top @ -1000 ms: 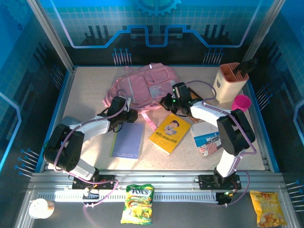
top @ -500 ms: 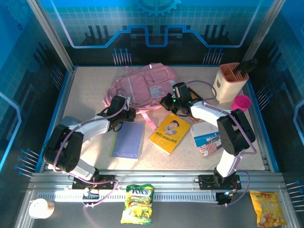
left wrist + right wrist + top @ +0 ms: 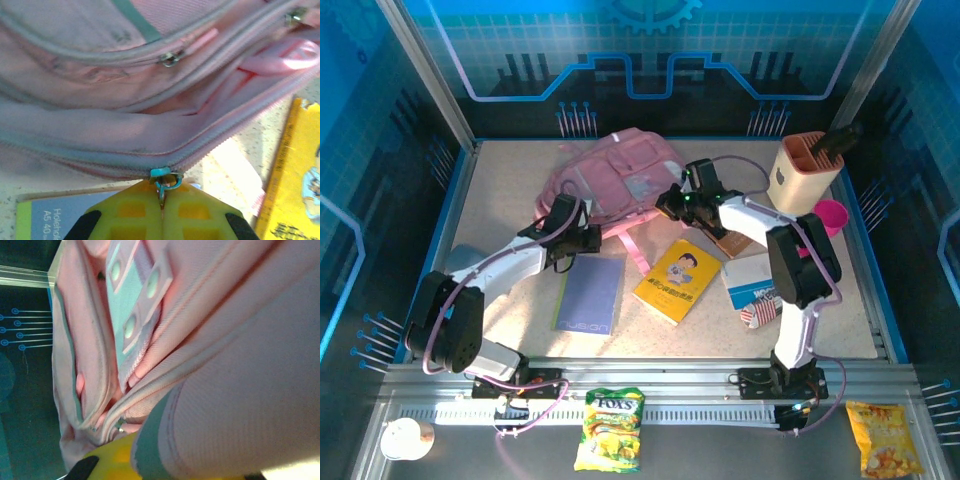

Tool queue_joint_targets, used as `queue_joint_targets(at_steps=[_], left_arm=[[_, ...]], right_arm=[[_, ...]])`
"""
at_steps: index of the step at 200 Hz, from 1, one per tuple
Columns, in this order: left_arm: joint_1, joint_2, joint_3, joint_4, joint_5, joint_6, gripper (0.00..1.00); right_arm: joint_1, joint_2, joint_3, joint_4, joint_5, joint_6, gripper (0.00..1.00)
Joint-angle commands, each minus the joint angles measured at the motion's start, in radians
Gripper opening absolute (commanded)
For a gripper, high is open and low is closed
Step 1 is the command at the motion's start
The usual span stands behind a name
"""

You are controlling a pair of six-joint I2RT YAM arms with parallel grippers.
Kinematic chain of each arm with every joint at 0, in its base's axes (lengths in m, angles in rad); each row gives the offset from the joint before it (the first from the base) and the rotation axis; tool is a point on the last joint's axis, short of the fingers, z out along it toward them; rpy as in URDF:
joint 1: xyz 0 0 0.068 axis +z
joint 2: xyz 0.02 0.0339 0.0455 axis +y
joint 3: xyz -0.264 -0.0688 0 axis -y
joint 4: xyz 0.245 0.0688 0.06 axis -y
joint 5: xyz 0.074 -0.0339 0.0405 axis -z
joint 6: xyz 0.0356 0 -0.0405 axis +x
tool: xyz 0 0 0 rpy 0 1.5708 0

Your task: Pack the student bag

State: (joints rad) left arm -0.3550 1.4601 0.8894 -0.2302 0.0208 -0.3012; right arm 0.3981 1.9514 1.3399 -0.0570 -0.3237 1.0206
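Note:
The student bag [image 3: 615, 180], a large pink backpack, lies at the back middle of the table. My left gripper [image 3: 582, 238] is at its near edge. In the left wrist view its yellow fingers [image 3: 130, 215] are pressed together on the teal zipper pull [image 3: 164, 181] of the bag's [image 3: 125, 100] main zip. My right gripper [image 3: 672, 203] is at the bag's right side. In the right wrist view a fold of pink fabric with teal trim [image 3: 152, 450] comes out of the jaws beside one yellow finger [image 3: 107, 462], and the bag's [image 3: 225, 365] body hides the other.
A purple notebook [image 3: 590, 295], a yellow book [image 3: 678, 280] and a white-and-blue booklet [image 3: 752, 282] lie in front of the bag. A beige pen holder [image 3: 802, 172] and a pink cup [image 3: 828, 215] stand at the back right. Snack packets [image 3: 610, 428] lie off the table's front.
My left gripper has shut on the zipper pull. My right gripper has moved slightly back with the bag's fabric.

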Motion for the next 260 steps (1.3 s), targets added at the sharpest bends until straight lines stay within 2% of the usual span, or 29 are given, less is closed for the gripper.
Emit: queue_joint_targets(at_steps=[1,35,79,110,139,178,235,260], left_arm=[[-0.025,0.028,0.094,-0.15,0.077,-0.019,0.0],[-0.044,0.144,0.238,-0.263,0.129,-0.012,0.0],[-0.054,0.266,0.362,-0.352,0.174,-0.016,0.0],[-0.066,0.312,0.398,-0.385,0.197,-0.02,0.0],[-0.073,0.333,0.416,-0.413,0.193,-0.015,0.0],[-0.076,0.336,0.419,-0.423,0.199,-0.015,0.0],[-0.076,0.336,0.416,-0.427,0.215,-0.021,0.0],[-0.075,0.338,0.426,-0.446,0.212,-0.013,0.0]], right_arm=[[-0.042,0.048,0.09,-0.016,0.055,-0.077,0.2],[-0.05,-0.036,0.011,-0.055,0.137,-0.039,0.52],[-0.001,-0.173,-0.204,-0.009,0.121,0.151,0.64],[0.088,-0.167,-0.261,0.106,0.102,0.276,0.68],[0.16,-0.071,-0.184,0.12,0.084,0.308,0.69],[0.18,-0.002,-0.127,0.1,0.113,0.314,0.68],[0.184,0.063,-0.096,0.143,0.095,0.316,0.57],[0.183,0.083,-0.084,0.158,0.089,0.317,0.49]])
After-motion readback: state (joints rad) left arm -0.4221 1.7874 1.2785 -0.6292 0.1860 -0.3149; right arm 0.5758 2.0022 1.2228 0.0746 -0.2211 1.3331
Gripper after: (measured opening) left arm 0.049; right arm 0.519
